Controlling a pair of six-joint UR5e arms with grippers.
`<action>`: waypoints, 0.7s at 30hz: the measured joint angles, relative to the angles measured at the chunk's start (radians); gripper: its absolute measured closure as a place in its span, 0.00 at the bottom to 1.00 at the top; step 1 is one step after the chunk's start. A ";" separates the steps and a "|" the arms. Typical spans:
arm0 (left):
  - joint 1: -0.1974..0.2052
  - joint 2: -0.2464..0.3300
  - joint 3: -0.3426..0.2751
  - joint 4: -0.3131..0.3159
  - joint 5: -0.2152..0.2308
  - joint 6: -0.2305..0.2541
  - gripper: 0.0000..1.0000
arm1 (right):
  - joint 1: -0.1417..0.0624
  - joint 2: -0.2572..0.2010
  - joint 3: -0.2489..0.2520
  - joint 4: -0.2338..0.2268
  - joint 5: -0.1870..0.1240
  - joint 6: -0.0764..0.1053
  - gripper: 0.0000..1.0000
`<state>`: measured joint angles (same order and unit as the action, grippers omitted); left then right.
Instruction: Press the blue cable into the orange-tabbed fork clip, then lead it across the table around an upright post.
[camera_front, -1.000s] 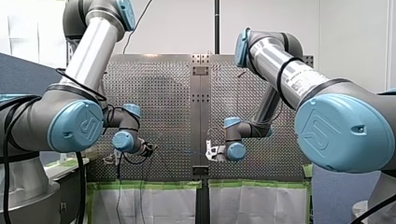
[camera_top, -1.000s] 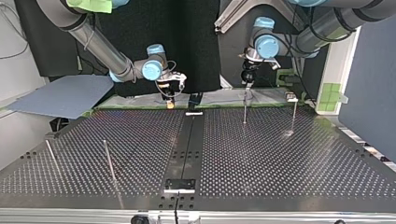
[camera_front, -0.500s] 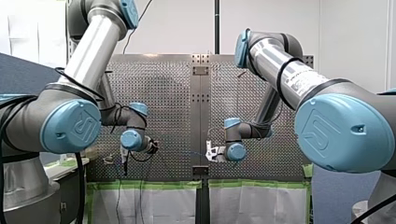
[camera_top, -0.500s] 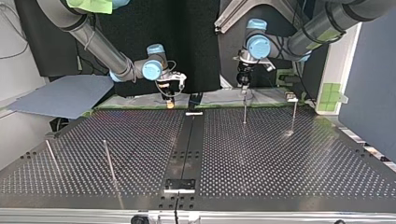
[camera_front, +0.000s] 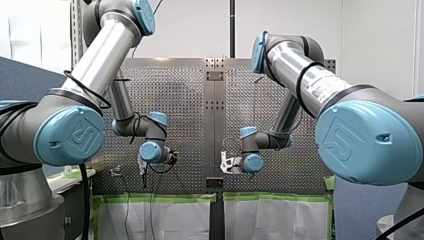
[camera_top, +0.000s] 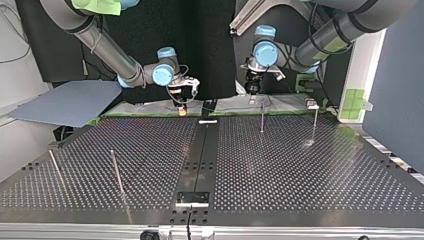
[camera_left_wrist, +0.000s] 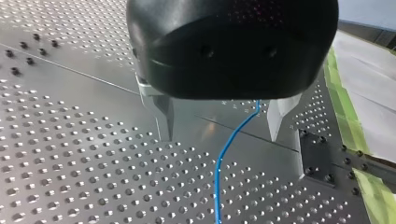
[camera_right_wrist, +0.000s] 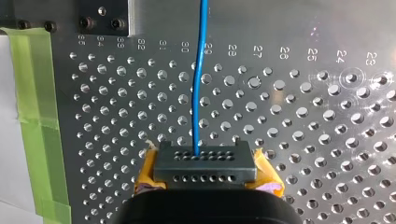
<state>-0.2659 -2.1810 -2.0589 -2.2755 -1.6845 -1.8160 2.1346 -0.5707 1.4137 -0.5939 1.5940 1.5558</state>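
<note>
The thin blue cable runs straight over the perforated plate into the dark tip block of my right gripper, which has orange-yellow pads and is shut on it. This gripper hangs at the table's far edge, left of the middle strip in the top view. My left gripper is open, its metal fingers wide apart. The cable passes loosely between them. In the front view the cable spans from my right gripper to my left gripper. I cannot make out an orange-tabbed clip.
Two upright posts stand at the top view's far right, two more lean at its near left. A small fixture sits by the far right edge. Green tape lines the plate's border.
My left arm has swung toward the table's middle, rightward in the front view and leftward in the top view, away from the post it hung over. My right arm has stayed still.
</note>
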 joint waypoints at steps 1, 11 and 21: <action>-0.004 -0.008 0.007 0.001 -0.005 0.002 0.00 | 0.000 0.000 0.000 0.000 0.000 0.000 1.00; -0.031 -0.075 0.081 -0.015 -0.086 0.007 0.00 | 0.000 0.001 0.000 0.001 0.000 0.000 1.00; -0.050 -0.079 0.126 -0.029 -0.131 0.010 0.00 | 0.003 0.002 0.000 0.001 0.000 0.000 1.00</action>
<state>-0.3160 -2.2597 -1.9328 -2.3046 -1.8159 -1.8062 2.1373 -0.5689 1.4138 -0.5927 1.5940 1.5558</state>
